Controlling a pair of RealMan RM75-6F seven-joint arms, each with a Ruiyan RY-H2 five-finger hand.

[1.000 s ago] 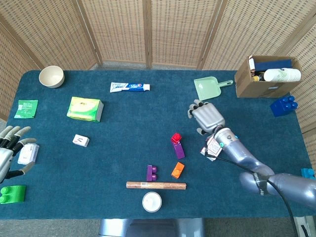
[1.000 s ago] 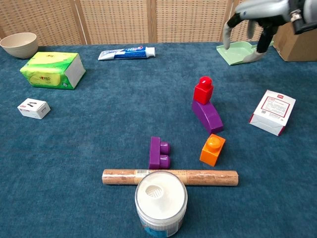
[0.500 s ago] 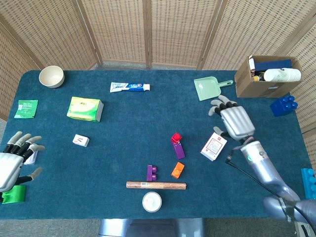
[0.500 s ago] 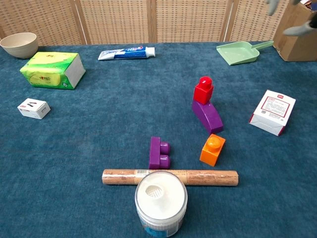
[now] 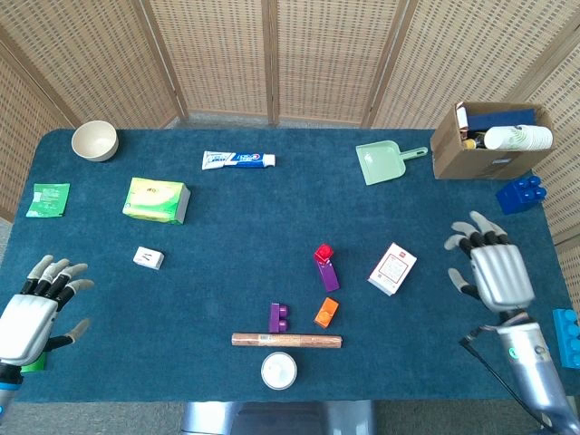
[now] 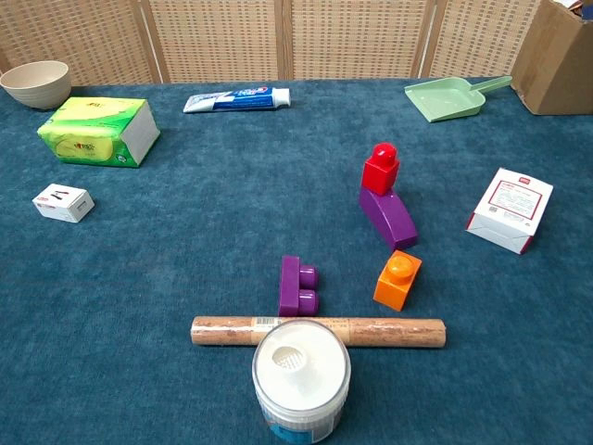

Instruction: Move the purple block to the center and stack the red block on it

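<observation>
While the red block [image 5: 323, 253] is sitting on the purple block [image 5: 328, 275], both robot hands, left robot hand [image 5: 29, 316] and right robot hand [image 5: 495, 275], are hovering wide, holding nothing, far either side.

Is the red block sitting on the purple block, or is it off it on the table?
On it. The red block rests on the far end of the purple block, with neither hand near.

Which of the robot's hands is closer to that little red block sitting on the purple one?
Right. The right hand hovers open near the table's right edge, past the white box from the red block. The left hand is at the far left edge, much farther away.
</observation>
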